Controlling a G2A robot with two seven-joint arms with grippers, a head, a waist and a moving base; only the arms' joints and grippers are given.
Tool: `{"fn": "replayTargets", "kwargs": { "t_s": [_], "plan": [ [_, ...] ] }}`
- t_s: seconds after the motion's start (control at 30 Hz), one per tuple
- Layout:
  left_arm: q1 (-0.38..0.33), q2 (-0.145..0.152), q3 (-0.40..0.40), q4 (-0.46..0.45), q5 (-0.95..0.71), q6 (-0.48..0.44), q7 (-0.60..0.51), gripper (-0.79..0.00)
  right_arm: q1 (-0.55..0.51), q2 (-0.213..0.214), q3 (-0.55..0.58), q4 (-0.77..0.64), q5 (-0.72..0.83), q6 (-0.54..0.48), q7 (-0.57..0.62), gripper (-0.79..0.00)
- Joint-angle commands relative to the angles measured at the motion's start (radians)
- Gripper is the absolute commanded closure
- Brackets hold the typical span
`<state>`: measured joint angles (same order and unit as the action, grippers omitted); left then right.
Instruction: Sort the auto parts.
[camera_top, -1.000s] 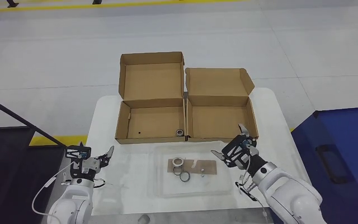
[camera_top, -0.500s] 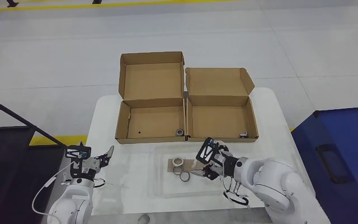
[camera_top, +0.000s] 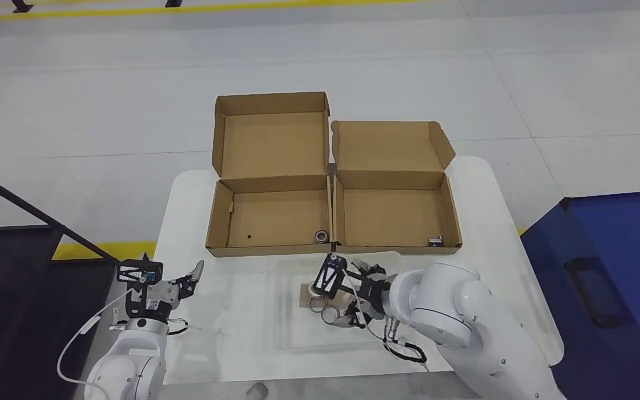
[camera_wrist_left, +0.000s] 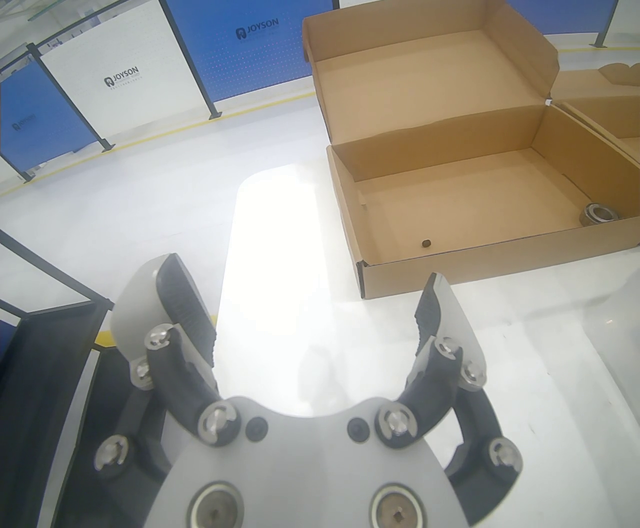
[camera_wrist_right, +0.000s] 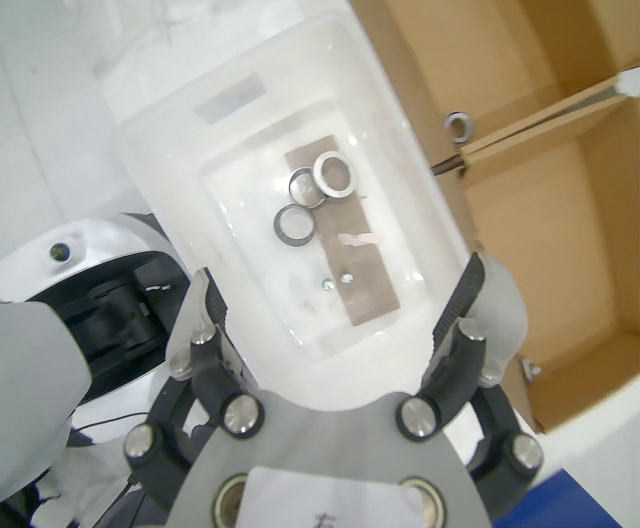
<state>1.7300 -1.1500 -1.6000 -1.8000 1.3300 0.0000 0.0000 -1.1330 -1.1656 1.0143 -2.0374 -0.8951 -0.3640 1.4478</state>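
Hovering over a tray (camera_wrist_right: 165, 150) of three rings (camera_wrist_right: 334, 175) and two small bits (camera_wrist_right: 327, 285), right pincer (camera_wrist_right: 340, 272) gapes; left pincer (camera_wrist_left: 302, 272) gapes too.

I saw a white table (camera_top: 190, 200) on a pale floor (camera_top: 100, 100), a yellow floor strip (camera_top: 95, 249) just beside it, and blue partition panels (camera_wrist_left: 35, 130) well beyond it.

white table (camera_top: 190, 210): left cardboard box (camera_top: 270, 218), right cardboard box (camera_top: 395, 215) touching; clear tray (camera_top: 285, 322) beside.
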Motion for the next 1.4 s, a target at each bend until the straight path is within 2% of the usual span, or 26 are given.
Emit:
{"fn": "replayTargets", "kwargs": {
  "t_s": [0.0, 0.1, 0.13, 0.17, 0.23, 0.3, 0.37, 0.57, 0.7, 0.8, 0.83, 0.87, 1.07, 1.17, 1.37],
  "plan": [
    [0.000, 0.000, 0.000, 0.000, 0.000, 0.000, 0.000, -0.785, 0.064, -0.001, -0.042, 0.038, 0.028, 0.045, 0.053, -0.785],
    [0.000, 0.000, 0.000, 0.000, 0.000, 0.000, 0.000, -0.785, 0.116, -0.010, -0.076, 0.085, 0.073, 0.068, 0.076, -0.785],
    [0.000, 0.000, 0.000, 0.000, 0.000, 0.000, 0.000, -0.785, 0.131, -0.012, -0.086, 0.102, 0.078, 0.072, 0.080, -0.508],
    [0.000, 0.000, 0.000, 0.000, 0.000, 0.000, 0.000, -0.785, 0.144, -0.014, -0.098, 0.118, 0.085, 0.071, 0.079, -0.360],
    [0.000, 0.000, 0.000, 0.000, 0.000, 0.000, 0.000, -0.785, 0.167, -0.016, -0.115, 0.150, 0.090, 0.065, 0.071, -0.296],
    [0.000, 0.000, 0.000, 0.000, 0.000, 0.000, 0.000, -0.785, 0.177, -0.018, -0.130, 0.176, 0.087, 0.050, 0.057, -0.172],
    [0.000, 0.000, 0.000, 0.000, 0.000, 0.000, 0.000, -0.785, 0.186, -0.019, -0.149, 0.205, 0.086, 0.032, 0.040, -0.188],
    [0.000, 0.000, 0.000, 0.000, 0.000, 0.000, 0.000, -0.785, 0.213, -0.030, -0.207, 0.289, 0.085, 0.020, 0.002, -0.166],
    [0.000, 0.000, 0.000, 0.000, 0.000, 0.000, 0.000, -0.785, 0.236, -0.042, -0.257, 0.338, 0.077, 0.019, -0.021, -0.114],
    [0.000, 0.000, 0.000, 0.000, 0.000, 0.000, 0.000, -0.785, 0.250, -0.051, -0.290, 0.377, 0.060, 0.028, -0.039, -0.123],
    [0.000, 0.000, 0.000, 0.000, 0.000, 0.000, 0.000, -0.785, 0.254, -0.054, -0.301, 0.388, 0.057, 0.031, -0.048, -0.102],
    [0.000, 0.000, 0.000, 0.000, 0.000, 0.000, 0.000, -0.785, 0.258, -0.057, -0.312, 0.399, 0.053, 0.033, -0.053, -0.046],
    [0.000, 0.000, 0.000, 0.000, 0.000, 0.000, 0.000, -0.785, 0.280, -0.074, -0.365, 0.441, 0.031, 0.034, -0.070, -0.086],
    [0.000, 0.000, 0.000, 0.000, 0.000, 0.000, 0.000, -0.785, 0.286, -0.077, -0.379, 0.450, 0.017, 0.035, -0.067, -0.055],
    [0.000, 0.000, 0.000, 0.000, 0.000, 0.000, 0.000, -0.785, 0.285, -0.081, -0.398, 0.442, -0.021, 0.055, -0.064, -0.080]
  ]
}}
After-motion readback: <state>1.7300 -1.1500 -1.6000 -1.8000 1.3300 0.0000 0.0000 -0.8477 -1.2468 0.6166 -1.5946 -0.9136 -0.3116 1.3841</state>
